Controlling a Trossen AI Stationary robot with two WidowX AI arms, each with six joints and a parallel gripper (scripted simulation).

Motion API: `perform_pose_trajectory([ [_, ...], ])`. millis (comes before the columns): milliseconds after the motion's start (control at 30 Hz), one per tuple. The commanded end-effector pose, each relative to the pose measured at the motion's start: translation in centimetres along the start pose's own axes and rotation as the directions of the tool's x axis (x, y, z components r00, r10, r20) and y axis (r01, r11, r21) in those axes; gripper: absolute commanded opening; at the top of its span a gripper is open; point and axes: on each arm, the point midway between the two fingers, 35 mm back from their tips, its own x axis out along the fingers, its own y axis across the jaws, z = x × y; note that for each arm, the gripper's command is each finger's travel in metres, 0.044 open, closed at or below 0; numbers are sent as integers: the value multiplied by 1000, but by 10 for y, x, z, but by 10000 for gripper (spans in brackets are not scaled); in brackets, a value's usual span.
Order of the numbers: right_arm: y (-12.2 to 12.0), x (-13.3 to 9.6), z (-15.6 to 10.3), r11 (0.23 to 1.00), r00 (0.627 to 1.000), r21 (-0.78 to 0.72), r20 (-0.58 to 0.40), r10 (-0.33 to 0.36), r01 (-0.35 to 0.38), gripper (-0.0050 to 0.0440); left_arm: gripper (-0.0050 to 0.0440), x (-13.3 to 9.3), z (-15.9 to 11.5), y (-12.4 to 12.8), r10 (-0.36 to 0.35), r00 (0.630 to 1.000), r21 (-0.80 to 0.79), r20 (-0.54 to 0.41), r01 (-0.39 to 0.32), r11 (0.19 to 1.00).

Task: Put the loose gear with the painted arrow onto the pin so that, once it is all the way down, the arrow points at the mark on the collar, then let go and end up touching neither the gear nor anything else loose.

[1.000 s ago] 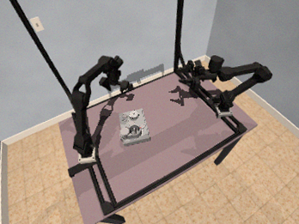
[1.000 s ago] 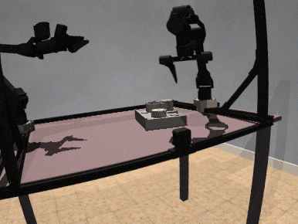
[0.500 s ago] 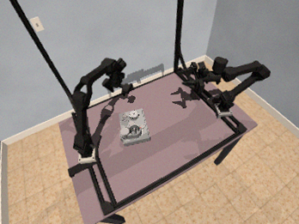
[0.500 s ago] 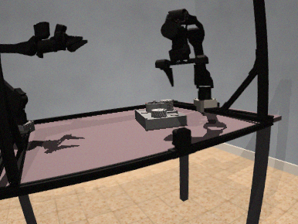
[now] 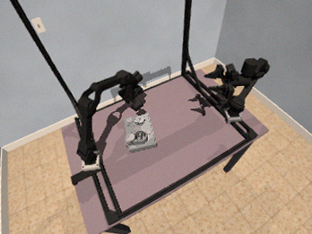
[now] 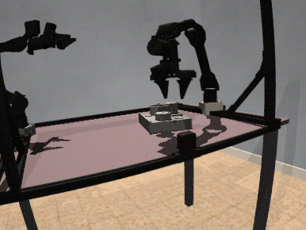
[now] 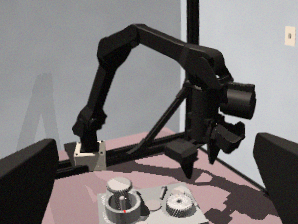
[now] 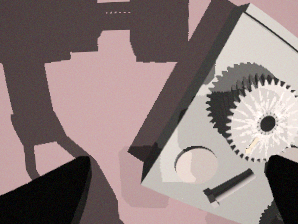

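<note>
A grey base plate lies on the mauve table top. On it, a pale toothed gear lies flat at one end; it also shows in the left wrist view. At the other end stands a pin in a light grey collar with a small red mark. My right gripper hangs open and empty a short way above the plate, fingers pointing down. My left gripper is open and empty, raised high at the far side of the table, well away from the plate.
A small dark bolt-like piece and a round recess are on the plate near the gear. Black frame posts rise at the table's back corners. A black frame rail runs along the table edges.
</note>
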Motion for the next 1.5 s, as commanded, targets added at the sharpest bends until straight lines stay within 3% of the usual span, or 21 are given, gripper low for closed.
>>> perform_pose_trajectory([
  [0,-21,4,0,991,1000,132,13,-11,9,400,400,-23,9,-2,0,1000,-5,-1,0,1000],
  [67,-21,4,0,991,1000,132,13,-11,9,400,400,-23,9,-2,0,1000,-5,-1,0,1000],
  [333,-52,20,-3,931,1000,366,16,-20,13,400,400,-59,18,-20,-6,1000,-7,-12,6,1000],
  [533,-64,25,-5,893,1000,450,17,-23,13,400,400,-69,21,-32,-9,1000,-8,-15,9,1000],
  [833,-66,27,-6,883,1000,469,18,-24,13,400,400,-71,21,-35,-10,1000,-8,-15,10,1000],
  [967,-65,40,-2,887,1000,462,9,-21,14,400,400,-71,21,-35,-10,1000,-8,-15,10,1000],
  [1467,-66,54,-2,887,1000,462,9,-21,14,400,400,-71,21,-35,-10,1000,-8,-15,10,1000],
])
